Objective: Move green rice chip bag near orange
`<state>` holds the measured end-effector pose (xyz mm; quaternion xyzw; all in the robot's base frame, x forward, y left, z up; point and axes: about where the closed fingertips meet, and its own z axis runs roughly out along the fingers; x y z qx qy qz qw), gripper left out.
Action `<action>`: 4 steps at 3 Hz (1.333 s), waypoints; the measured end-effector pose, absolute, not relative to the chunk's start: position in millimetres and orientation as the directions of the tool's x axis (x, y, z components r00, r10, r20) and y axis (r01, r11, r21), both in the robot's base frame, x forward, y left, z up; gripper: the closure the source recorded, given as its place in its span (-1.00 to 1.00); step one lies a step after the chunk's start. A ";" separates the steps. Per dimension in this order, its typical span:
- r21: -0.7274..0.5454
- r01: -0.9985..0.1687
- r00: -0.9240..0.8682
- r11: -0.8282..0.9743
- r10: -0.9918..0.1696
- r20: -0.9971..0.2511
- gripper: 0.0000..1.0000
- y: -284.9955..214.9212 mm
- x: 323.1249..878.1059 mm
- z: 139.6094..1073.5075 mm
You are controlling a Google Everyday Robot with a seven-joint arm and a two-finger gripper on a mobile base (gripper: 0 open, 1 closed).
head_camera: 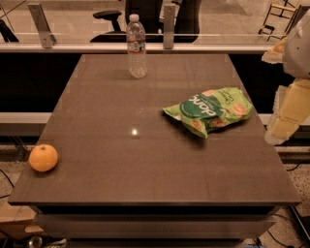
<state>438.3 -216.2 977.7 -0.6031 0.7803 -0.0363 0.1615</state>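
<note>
The green rice chip bag lies flat on the right half of the brown table, its dark-green oval facing up. The orange sits near the table's front-left corner, far from the bag. My gripper hangs at the right edge of the view, beyond the table's right edge and just right of the bag, not touching it. It holds nothing that I can see.
A clear plastic water bottle stands upright at the back centre of the table. A rail with glass runs behind the table, with office chairs beyond it. The floor shows low down to the left and right of the table.
</note>
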 end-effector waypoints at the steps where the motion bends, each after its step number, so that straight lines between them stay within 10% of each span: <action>1: -0.254 -0.929 -0.220 0.270 -0.953 -0.208 -1.00 -216.0 438.4 978.4; 4: -0.281 -0.938 -0.162 0.200 -0.975 -0.151 -1.00 -209.3 446.2 997.4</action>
